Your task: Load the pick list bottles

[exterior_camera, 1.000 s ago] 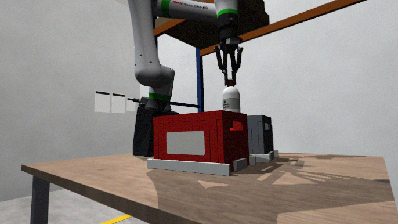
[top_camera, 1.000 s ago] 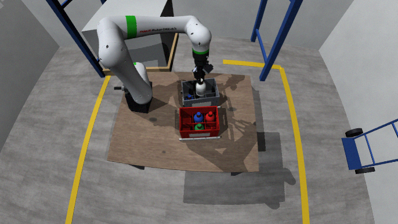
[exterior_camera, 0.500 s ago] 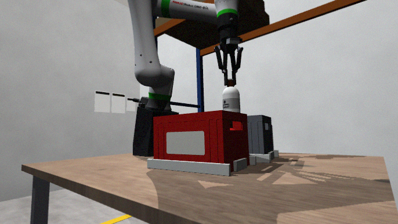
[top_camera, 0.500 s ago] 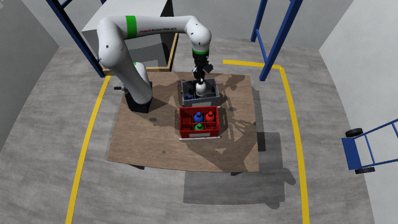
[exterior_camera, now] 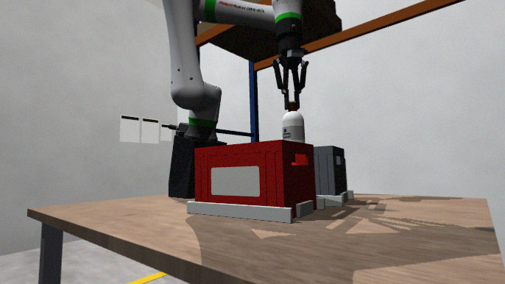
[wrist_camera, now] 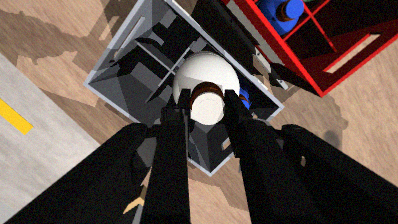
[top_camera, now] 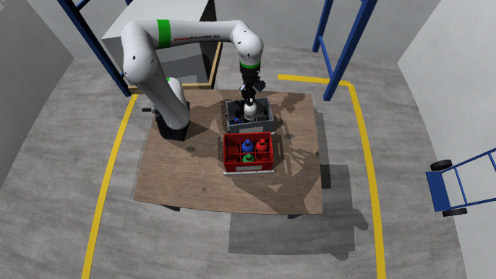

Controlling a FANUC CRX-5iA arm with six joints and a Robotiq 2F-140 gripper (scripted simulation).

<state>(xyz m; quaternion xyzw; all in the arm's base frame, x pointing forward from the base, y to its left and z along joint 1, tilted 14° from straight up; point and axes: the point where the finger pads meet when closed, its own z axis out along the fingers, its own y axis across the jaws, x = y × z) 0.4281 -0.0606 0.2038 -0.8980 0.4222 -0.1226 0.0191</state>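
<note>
My gripper is shut on the brown neck of a white bottle. The bottle hangs upright over the grey crate, with its top well above the rim. Its base is hidden behind the red crate. A blue-capped bottle stands in the grey crate. The red crate holds a blue bottle, a red bottle and a green bottle. I cannot make out the pick list.
Grey stop rails edge the red crate's front and corners. The robot base stands at the table's left rear. A blue rack post stands behind the table, and a blue hand truck is on the floor at the right.
</note>
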